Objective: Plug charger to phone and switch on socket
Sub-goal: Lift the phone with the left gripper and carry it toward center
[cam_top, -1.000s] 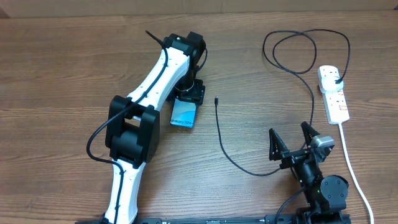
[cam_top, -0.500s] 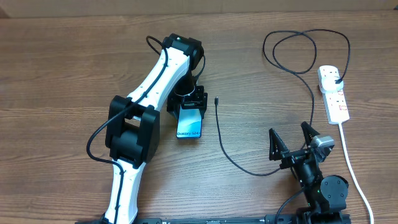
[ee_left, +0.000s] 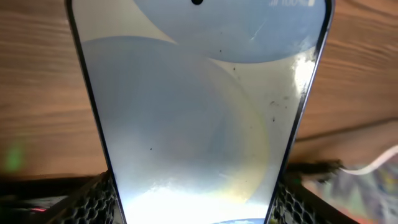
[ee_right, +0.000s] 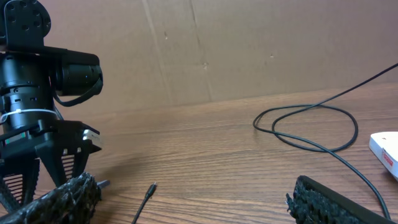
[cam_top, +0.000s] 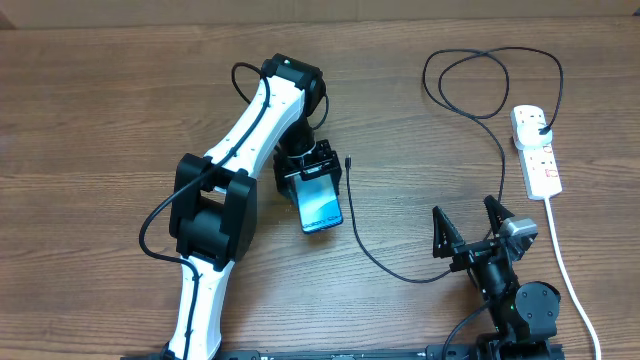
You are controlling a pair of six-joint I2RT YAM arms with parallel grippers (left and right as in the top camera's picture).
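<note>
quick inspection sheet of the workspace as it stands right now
surface: wooden table, bare grain
job's things: phone screen up, gripped by left end effector; charger plugged into socket; connector tip lying free near the phone, not inserted; switch state unclear
clutter: nothing seen
end effectors: left shut on phone; right end effector open, empty
cables: black charger cable loops across the table; white socket cord runs toward the near edge
surroundings: brown cardboard wall behind the table
</note>
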